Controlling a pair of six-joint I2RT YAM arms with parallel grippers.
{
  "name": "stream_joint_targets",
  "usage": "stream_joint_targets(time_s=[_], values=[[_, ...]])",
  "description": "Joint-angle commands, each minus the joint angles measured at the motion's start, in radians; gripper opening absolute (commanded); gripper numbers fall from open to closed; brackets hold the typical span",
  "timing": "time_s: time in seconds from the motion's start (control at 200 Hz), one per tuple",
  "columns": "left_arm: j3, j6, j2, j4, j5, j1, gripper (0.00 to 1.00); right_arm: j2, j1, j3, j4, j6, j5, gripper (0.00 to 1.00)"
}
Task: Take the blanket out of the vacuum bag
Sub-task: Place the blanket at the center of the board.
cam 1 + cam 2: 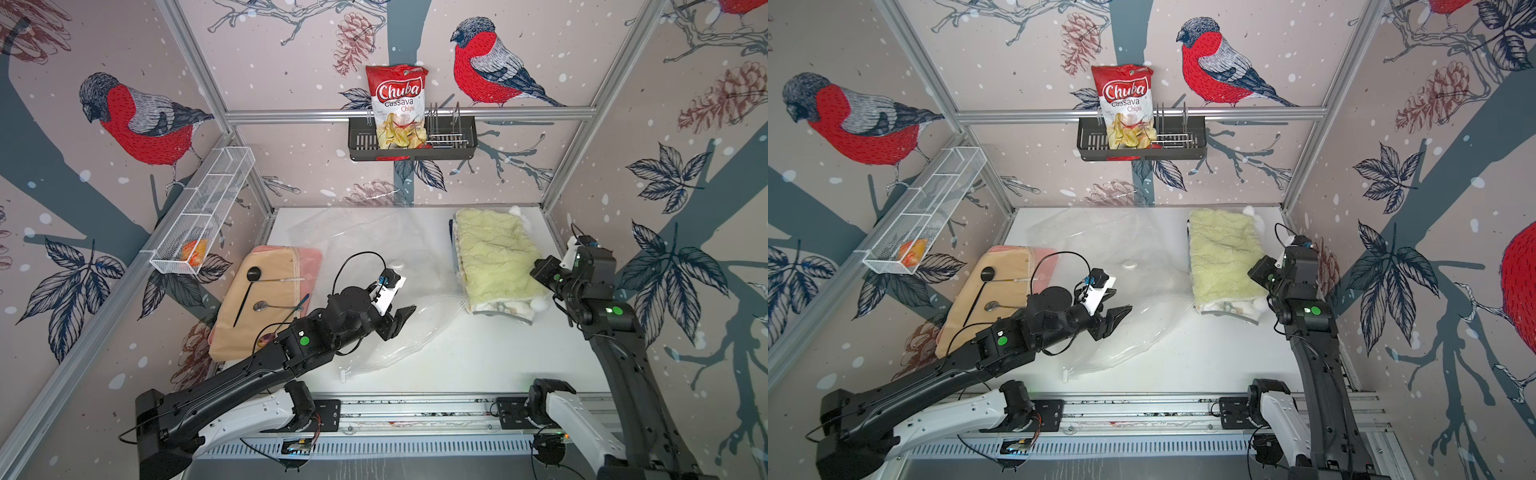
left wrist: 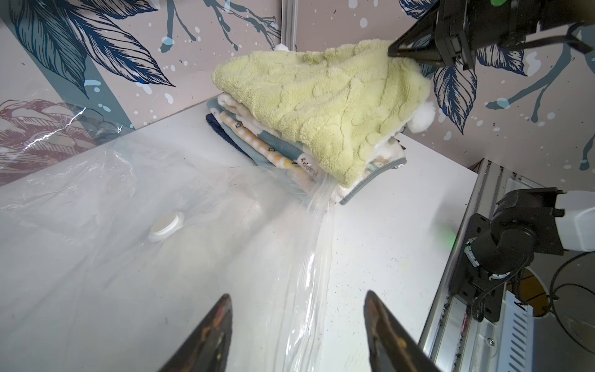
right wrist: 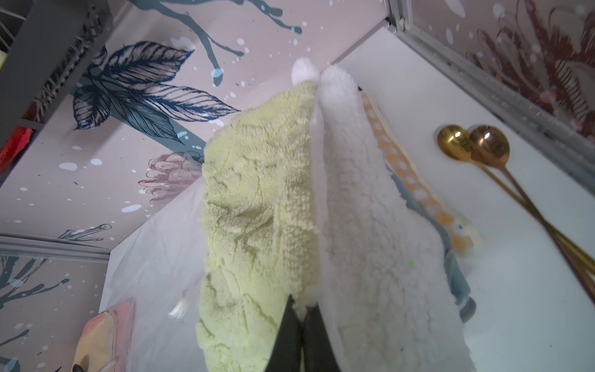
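Note:
The blanket point(image 1: 494, 257) is pale green and fluffy and tops a folded stack at the back right of the table; it also shows in the wrist views point(image 2: 322, 106) point(image 3: 257, 209). My right gripper point(image 3: 302, 309) is shut on its fluffy edge, which rises toward the gripper point(image 2: 391, 51) at the stack's right side point(image 1: 535, 272). The vacuum bag point(image 1: 365, 249) lies flat and crinkled across the table's middle, with its round white valve cap point(image 2: 165, 225) facing up. Its open end reaches the stack's near corner. My left gripper point(image 2: 297, 299) hangs open above the bag's zip edge point(image 1: 399, 322).
A beige pad point(image 1: 266, 299) with spoons on it lies at the left. Two gold spoons point(image 3: 473, 148) lie beside the stack near the right wall. A white wire basket point(image 1: 203, 216) hangs on the left wall. A black rack point(image 1: 453, 143) holding a chips bag hangs on the back wall.

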Motion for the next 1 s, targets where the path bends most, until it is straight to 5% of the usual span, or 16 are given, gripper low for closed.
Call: stream_joint_targets(time_s=[0.0, 0.31, 0.5, 0.6, 0.695, 0.996], values=[[0.002, -0.005, -0.021, 0.032, -0.014, 0.0, 0.62, 0.021, -0.005, 0.059, -0.041, -0.029, 0.127, 0.0], [0.002, -0.006, -0.025, 0.032, -0.006, 0.0, 0.62, 0.03, -0.069, 0.023, -0.065, -0.037, 0.291, 0.0], [0.001, -0.008, -0.027, 0.032, -0.001, 0.0, 0.62, 0.111, -0.102, -0.075, 0.024, -0.017, 0.182, 0.01], [0.001, -0.008, -0.032, 0.03, -0.003, 0.0, 0.62, 0.161, -0.114, -0.106, 0.065, -0.029, 0.112, 0.08], [0.0, -0.006, -0.035, 0.031, -0.007, 0.0, 0.62, 0.2, -0.123, -0.082, 0.045, -0.035, 0.146, 0.5], [0.002, -0.007, -0.018, 0.029, -0.015, 0.0, 0.64, 0.149, -0.102, 0.016, 0.114, 0.0, 0.17, 0.59]])
